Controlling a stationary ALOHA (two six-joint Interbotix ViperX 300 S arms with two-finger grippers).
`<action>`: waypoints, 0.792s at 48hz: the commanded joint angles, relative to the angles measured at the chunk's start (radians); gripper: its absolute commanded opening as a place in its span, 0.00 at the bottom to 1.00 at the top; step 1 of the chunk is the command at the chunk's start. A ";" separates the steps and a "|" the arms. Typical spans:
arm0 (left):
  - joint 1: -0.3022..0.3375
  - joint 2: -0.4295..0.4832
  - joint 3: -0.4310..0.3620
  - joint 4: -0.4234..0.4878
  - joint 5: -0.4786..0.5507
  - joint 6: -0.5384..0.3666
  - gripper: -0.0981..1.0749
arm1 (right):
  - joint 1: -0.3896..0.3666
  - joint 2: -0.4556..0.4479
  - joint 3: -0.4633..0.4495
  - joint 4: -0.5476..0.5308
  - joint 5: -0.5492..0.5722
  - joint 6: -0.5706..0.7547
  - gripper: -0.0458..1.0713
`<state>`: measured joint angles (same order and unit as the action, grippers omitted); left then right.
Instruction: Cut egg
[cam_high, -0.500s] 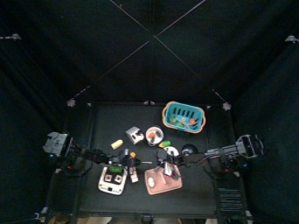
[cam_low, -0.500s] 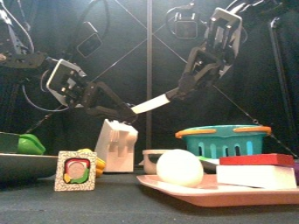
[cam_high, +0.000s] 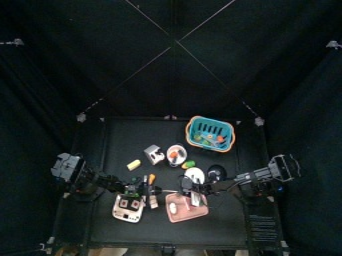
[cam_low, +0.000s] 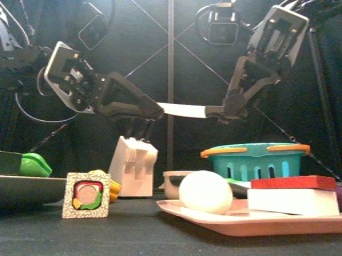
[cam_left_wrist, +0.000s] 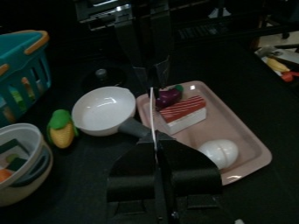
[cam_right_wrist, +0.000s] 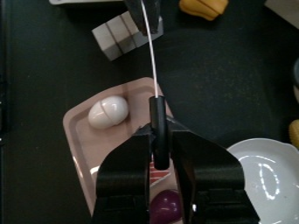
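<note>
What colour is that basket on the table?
The basket is teal with an orange rim, clearest in the front view.

Closed in at the back, left and right by black curtains (cam_high: 47, 95), falling in soft folds down to the floor. At the back, crossed by two thin pale lines (cam_high: 171, 40) running corner to corner. In the middle, a small black surface (cam_high: 127, 135), matte, with pale fittings at its far corners. Behind it in the front view, a slim upright pole (cam_low: 170, 50) against the dark cloth. Dimly lit throughout.
</note>
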<state>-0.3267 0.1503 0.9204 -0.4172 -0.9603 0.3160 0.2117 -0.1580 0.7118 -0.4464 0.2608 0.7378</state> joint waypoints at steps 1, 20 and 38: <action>-0.034 0.015 -0.038 -0.025 -0.021 -0.015 0.34 | 0.017 -0.006 -0.015 0.002 -0.011 0.005 0.45; -0.155 0.094 -0.092 -0.124 -0.021 -0.048 0.34 | 0.075 0.071 -0.035 0.009 -0.015 0.006 0.45; -0.216 0.156 -0.127 -0.202 -0.014 -0.048 0.34 | 0.089 0.121 -0.032 0.032 -0.008 0.005 0.45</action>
<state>-0.5231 0.3083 0.8191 -0.6182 -0.9664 0.2684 0.3037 -0.0337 0.6949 -0.4172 0.2485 0.7409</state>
